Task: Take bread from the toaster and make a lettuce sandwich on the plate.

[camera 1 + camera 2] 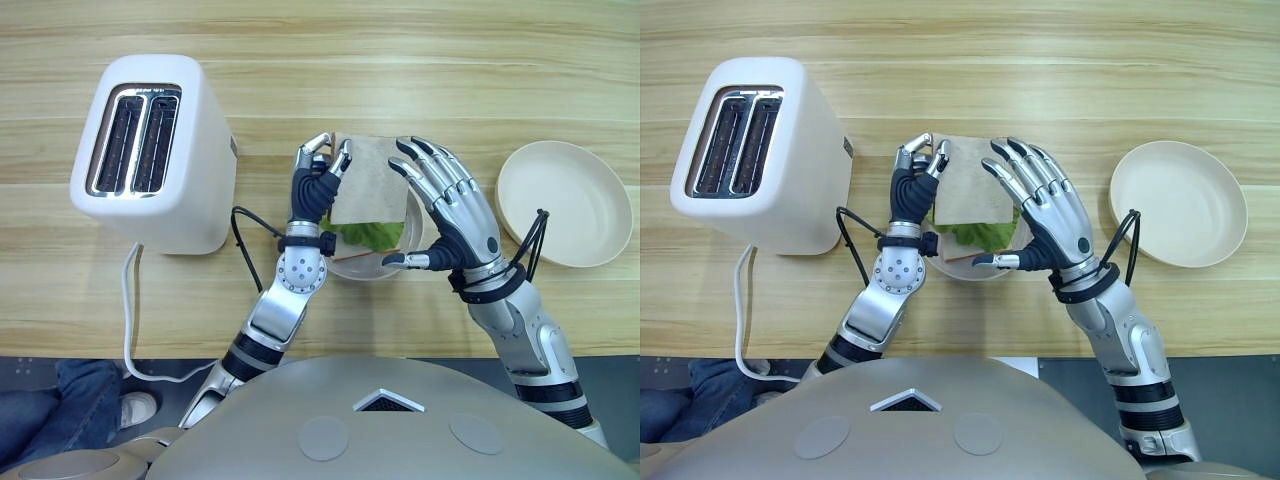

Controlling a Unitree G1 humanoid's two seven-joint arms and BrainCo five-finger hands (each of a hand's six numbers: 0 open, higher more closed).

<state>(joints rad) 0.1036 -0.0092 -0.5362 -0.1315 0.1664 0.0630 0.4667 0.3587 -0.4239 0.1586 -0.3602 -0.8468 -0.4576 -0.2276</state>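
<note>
A bread slice lies on green lettuce on the small white plate at the table's middle. My left hand is at the slice's left edge, its curled fingers pinching the upper left corner. My right hand hovers at the slice's right edge with its fingers spread and straight, holding nothing. The white toaster stands to the left, and both its slots look dark and empty.
An empty cream bowl sits to the right of the plate, close to my right wrist. The toaster's white cord runs down to the table's front edge. Bare wooden tabletop stretches behind the plate.
</note>
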